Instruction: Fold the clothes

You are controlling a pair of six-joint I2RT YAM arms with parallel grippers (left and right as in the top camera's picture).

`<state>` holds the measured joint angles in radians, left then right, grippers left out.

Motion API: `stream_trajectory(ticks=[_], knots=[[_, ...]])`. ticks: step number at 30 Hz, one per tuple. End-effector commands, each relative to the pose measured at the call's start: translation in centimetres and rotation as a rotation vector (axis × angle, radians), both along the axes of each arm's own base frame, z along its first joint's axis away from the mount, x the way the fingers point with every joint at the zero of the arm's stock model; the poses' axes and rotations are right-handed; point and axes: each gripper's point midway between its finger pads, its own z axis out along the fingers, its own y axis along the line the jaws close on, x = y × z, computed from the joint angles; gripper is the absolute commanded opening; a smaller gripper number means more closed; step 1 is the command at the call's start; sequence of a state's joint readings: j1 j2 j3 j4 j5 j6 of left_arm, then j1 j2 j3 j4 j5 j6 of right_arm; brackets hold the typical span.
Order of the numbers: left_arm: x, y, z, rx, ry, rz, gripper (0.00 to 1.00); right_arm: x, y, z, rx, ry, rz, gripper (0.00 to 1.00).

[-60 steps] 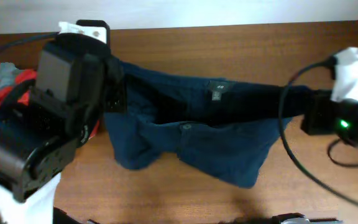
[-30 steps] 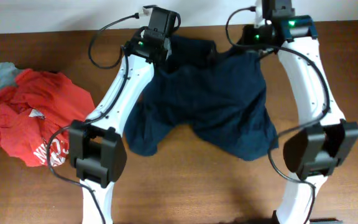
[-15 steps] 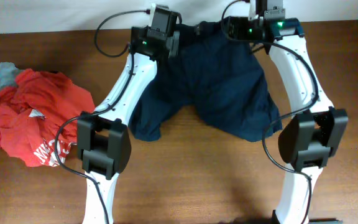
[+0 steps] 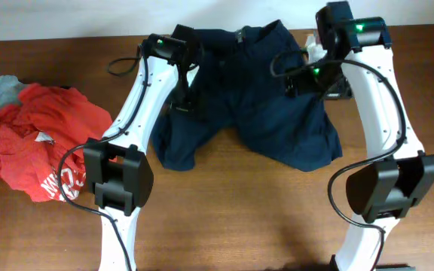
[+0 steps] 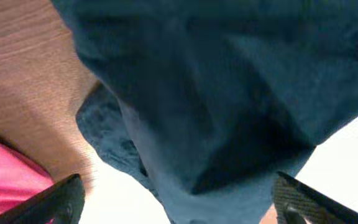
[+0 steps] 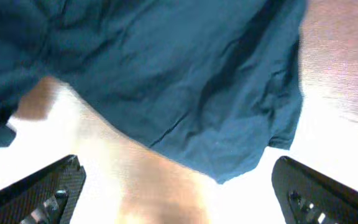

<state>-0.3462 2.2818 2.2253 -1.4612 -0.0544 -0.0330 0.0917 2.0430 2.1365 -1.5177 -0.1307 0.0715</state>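
Observation:
The clothes, dark navy shorts (image 4: 255, 105), lie spread on the wooden table with the waistband at the far edge and both legs pointing to the front. My left gripper (image 4: 181, 96) hovers over the shorts' left side. In the left wrist view this gripper (image 5: 179, 208) is open, fingertips (image 5: 61, 199) far apart, navy fabric (image 5: 229, 93) beneath and nothing held. My right gripper (image 4: 298, 79) hangs above the right side of the shorts. The right wrist view shows that gripper (image 6: 179, 193) open over a leg hem (image 6: 185, 93), with nothing in it.
A crumpled red T-shirt (image 4: 44, 143) with white lettering lies at the left edge of the table, with a small grey-teal garment (image 4: 2, 89) behind it. Both arm bases (image 4: 119, 181) (image 4: 386, 184) stand near the front. Bare wood (image 4: 239, 218) shows in front of the shorts.
Both grippers have opened and let go of the waistband, then drawn back from the far edge over the shorts. The shorts now lie flat, waistband farther back.

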Motion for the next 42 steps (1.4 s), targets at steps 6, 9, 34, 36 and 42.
stream_trajectory(ticks=[6,9,34,36,42], knots=[[-0.7,-0.5,1.1,-0.037,0.012,-0.033,0.45,-2.4,2.1,-2.9,0.025,0.104,0.106,0.97],[-0.9,-1.1,1.1,-0.073,0.025,-0.035,0.19,-3.5,3.2,-5.5,0.018,0.15,0.163,0.94],[2.0,3.3,2.2,-0.104,-0.044,0.061,0.01,-6.6,28.8,-12.5,0.41,-0.038,0.297,0.65],[2.1,3.6,2.2,-0.104,-0.044,0.068,0.01,-6.8,29.1,-12.5,0.41,-0.041,0.304,0.65],[1.9,4.1,2.2,-0.09,-0.037,0.075,0.01,-7.2,29.3,-12.6,0.405,-0.037,0.312,0.04]])
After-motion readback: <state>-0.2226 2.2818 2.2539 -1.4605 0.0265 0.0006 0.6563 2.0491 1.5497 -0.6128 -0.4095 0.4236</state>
